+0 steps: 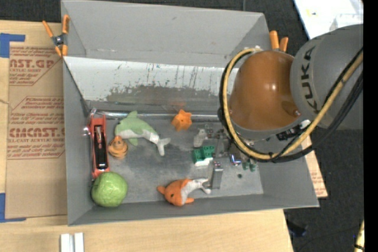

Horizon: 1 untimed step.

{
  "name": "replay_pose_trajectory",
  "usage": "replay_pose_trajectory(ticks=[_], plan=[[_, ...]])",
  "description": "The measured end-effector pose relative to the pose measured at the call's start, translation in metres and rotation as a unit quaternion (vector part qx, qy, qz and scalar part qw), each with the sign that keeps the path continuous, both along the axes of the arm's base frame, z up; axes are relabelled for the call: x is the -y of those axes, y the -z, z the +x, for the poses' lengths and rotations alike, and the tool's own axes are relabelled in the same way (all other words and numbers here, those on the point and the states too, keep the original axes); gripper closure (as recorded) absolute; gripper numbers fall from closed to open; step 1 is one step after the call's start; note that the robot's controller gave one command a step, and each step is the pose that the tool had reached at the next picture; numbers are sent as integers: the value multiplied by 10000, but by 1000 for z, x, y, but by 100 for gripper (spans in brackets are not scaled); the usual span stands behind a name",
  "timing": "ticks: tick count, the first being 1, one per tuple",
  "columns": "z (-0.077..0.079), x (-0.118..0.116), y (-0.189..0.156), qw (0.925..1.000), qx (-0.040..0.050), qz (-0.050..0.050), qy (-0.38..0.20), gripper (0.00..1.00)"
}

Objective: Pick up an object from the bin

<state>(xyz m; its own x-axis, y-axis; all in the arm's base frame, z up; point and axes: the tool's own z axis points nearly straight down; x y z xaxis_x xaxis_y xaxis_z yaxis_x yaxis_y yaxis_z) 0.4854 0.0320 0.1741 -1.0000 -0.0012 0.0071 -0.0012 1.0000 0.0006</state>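
Gripper [211,163] low at right of bin [165,38]; open or closed, cannot tell. Small green block [204,154] just beside it, left; orange fish [177,192] nearer. Risks: block nudged aside, slipping; fish tail snagged instead.

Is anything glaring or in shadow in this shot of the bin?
Camera view: a soft glare patch sits on the arm's glossy orange dome cover; the grey metal bin's sloped back wall is lit brightest; its floor darkens beneath the arm.
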Motion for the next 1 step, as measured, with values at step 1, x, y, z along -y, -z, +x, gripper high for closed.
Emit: replay_pose_trajectory(ticks=[1], plan=[[2,0,-3,10000,37,1,2,0]])
